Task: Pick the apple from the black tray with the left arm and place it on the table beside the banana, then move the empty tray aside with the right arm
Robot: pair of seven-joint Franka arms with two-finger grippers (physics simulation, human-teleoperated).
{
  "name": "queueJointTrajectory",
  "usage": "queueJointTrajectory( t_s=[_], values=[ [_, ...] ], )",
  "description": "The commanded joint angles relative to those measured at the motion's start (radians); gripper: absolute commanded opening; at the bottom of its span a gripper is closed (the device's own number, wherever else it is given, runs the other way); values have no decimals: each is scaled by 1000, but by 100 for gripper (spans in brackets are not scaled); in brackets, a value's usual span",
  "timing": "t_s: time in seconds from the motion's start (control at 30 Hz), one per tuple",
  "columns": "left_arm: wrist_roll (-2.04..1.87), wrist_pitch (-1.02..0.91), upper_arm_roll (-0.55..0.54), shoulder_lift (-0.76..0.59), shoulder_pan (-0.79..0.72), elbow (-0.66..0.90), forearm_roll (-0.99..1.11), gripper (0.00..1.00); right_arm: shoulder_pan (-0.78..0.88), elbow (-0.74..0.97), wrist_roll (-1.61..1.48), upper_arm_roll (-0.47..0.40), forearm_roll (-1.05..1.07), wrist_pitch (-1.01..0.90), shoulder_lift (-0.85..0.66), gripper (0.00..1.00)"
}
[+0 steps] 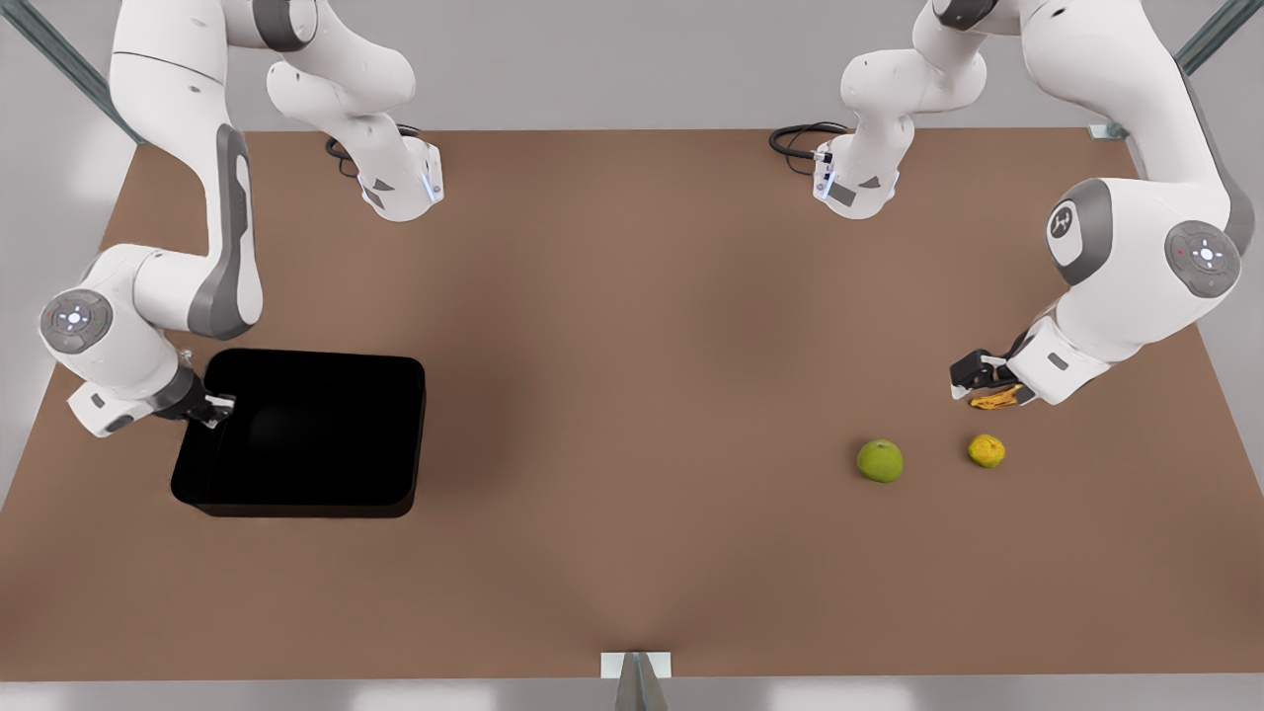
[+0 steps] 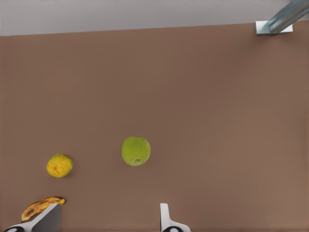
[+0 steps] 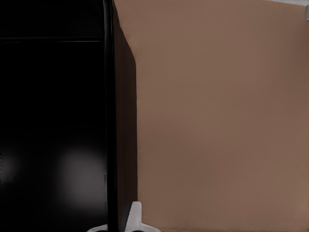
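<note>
The yellow-green apple (image 1: 880,460) (image 2: 135,151) rests on the brown table (image 1: 632,346), toward the front view's right. The blotchy banana (image 1: 995,398) (image 2: 41,207) lies a little behind it and further right. My left gripper (image 1: 973,387) (image 2: 104,226) hovers at the banana, open and holding nothing, apart from the apple. On the front view's left sits the black tray (image 1: 316,434) (image 3: 48,121), with nothing inside. My right gripper (image 1: 219,410) (image 3: 116,227) is at its left rim, one finger on each side of the wall, shut on it.
A lumpy orange-yellow fruit (image 1: 986,450) (image 2: 59,165) sits beside the apple, in front of the banana. Wide bare tabletop lies between the tray and the fruit. Metal frame struts (image 2: 282,19) stand at the table's corners.
</note>
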Motion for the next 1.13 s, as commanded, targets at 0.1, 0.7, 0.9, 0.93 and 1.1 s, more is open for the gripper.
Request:
queueJointTrajectory(
  t_s=[0.1, 0.7, 0.9, 0.93, 1.1],
  values=[
    [11, -1, 0, 1, 0, 1, 1, 100, 8, -7, -508, 32, 36, 1, 123, 15],
    [12, -1, 0, 1, 0, 1, 1, 100, 5, 7, -476, 77, 38, 35, 160, 85],
    [11, -1, 0, 1, 0, 1, 1, 100, 11, 147, 175, 258, 226, -248, -85, 100],
    [12, -1, 0, -1, -1, 1, 1, 100, 11, 163, 247, 269, 206, -284, -98, 100],
    [12, -1, 0, -1, 0, 1, 1, 100, 6, 272, 253, 256, 159, -384, -90, 100]
  ],
)
